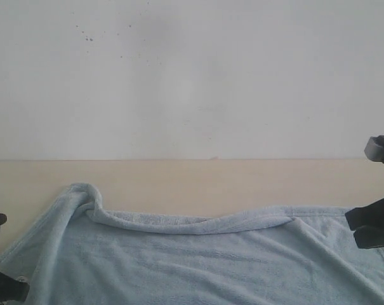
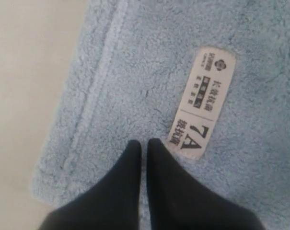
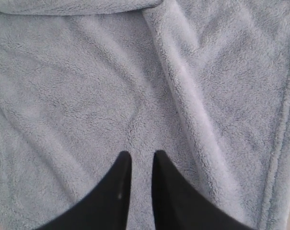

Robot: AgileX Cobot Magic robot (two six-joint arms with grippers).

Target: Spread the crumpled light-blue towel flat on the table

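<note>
The light-blue towel (image 1: pixel 198 260) lies mostly spread on the beige table (image 1: pixel 179 181), with its far edge rolled over and a bunched hump at the far left. My left gripper (image 1: pixel 11 289) is low at the towel's left corner. In the left wrist view, my left gripper (image 2: pixel 144 143) is shut, with only a sliver of towel (image 2: pixel 145 57) between its tips, right beside the white label (image 2: pixel 202 103). My right gripper (image 1: pixel 369 229) is at the towel's right end. The right wrist view shows my right gripper (image 3: pixel 141 155) closed to a narrow gap, with the towel (image 3: pixel 87 86) lying below it.
A white-grey wall (image 1: pixel 192 76) with small dark specks rises behind the table. Bare table (image 2: pixel 25 72) lies beside the towel's hemmed corner. The towel's stitched hem (image 3: pixel 284 143) runs close to the right gripper. Part of the right arm (image 1: pixel 382 149) shows at the frame edge.
</note>
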